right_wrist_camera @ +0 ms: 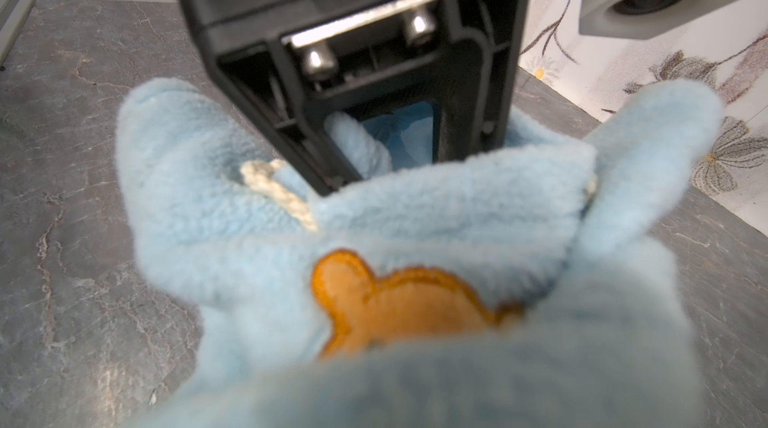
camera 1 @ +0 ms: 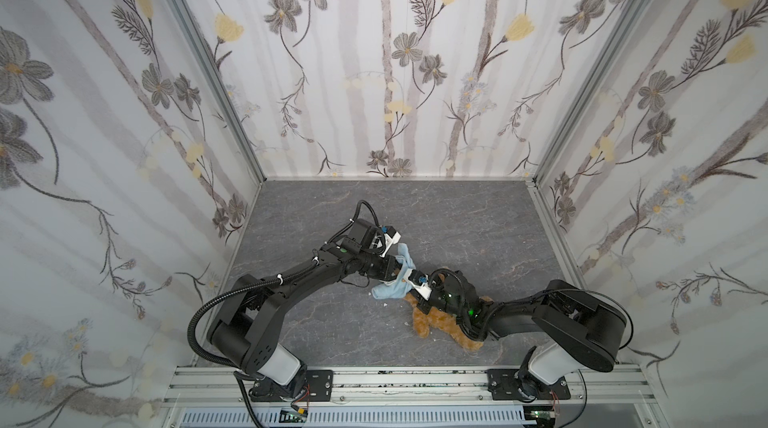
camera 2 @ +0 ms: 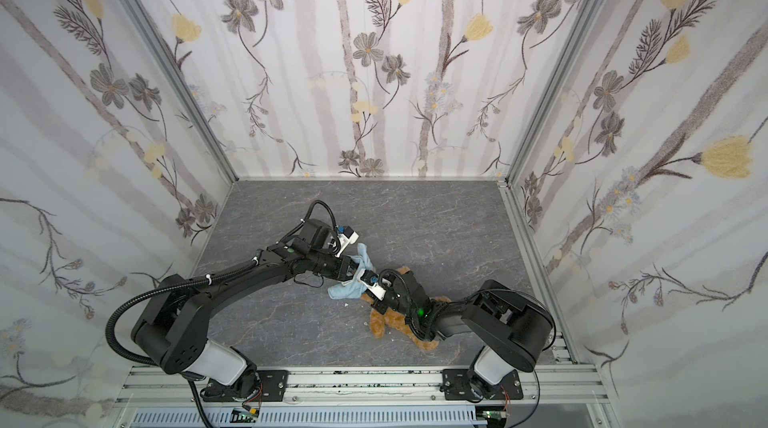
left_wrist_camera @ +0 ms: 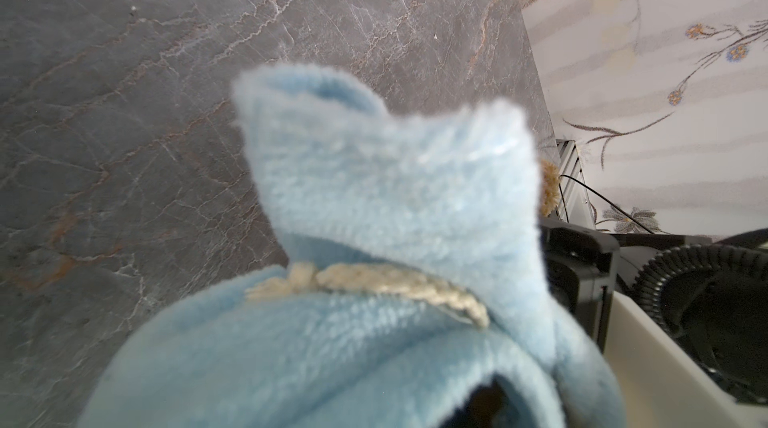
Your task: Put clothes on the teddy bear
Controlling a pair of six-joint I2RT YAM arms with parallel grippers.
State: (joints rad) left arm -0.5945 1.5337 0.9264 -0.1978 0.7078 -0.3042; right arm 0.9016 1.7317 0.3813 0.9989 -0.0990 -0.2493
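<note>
Since the right arm point(camera 1: 515, 313) hides most of the teddy bear point(camera 1: 420, 320), its heading is unclear. It lies under the right arm; the right and left fingers point(right_wrist_camera: 471, 106) pinch the blue top point(camera 1: 388, 289).

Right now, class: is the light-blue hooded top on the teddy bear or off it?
Off. The light-blue hooded top sits bunched beside the teddy bear, whose visible limbs show bare brown fur.

hooded top point(camera 1: 388, 291): left of and behind teddy bear point(camera 1: 424, 320), just beside | teddy bear: on bench point(camera 1: 374, 214), under right arm point(camera 1: 519, 309)
</note>
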